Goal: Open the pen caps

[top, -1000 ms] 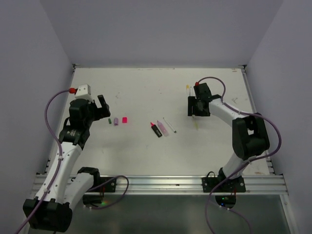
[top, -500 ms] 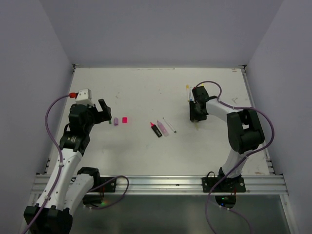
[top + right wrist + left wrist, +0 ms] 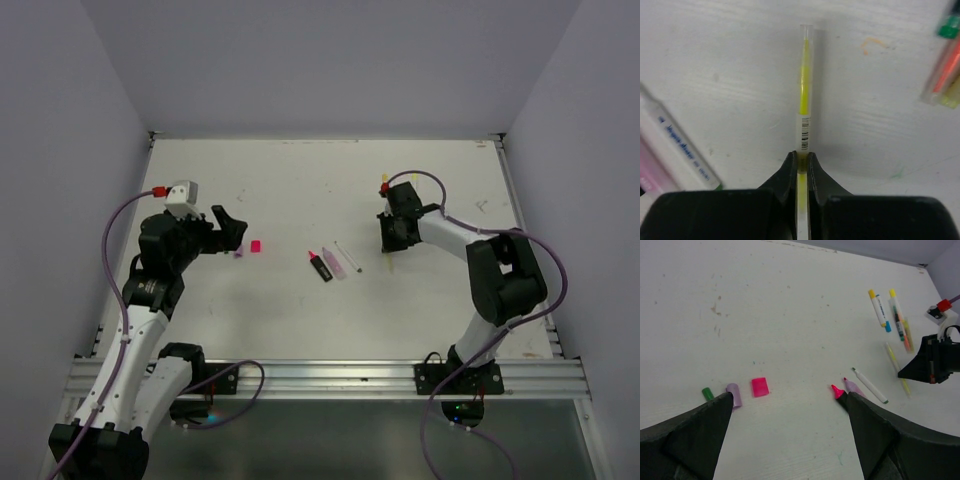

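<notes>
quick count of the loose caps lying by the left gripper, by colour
green cap: 1
lilac cap: 1
pink cap: 1
total: 3

I see a white, scuffed table [image 3: 300, 190] boxed by pale lilac walls [image 3: 330, 60], an aluminium rail [image 3: 330, 375] along its near edge.

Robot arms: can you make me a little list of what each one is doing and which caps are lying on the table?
left fingers: wide open, holding nothing, close to the loose caps
right fingers: shut on the thin yellow pen
loose caps: green cap, lilac cap, pink cap, side by side on the table
</notes>
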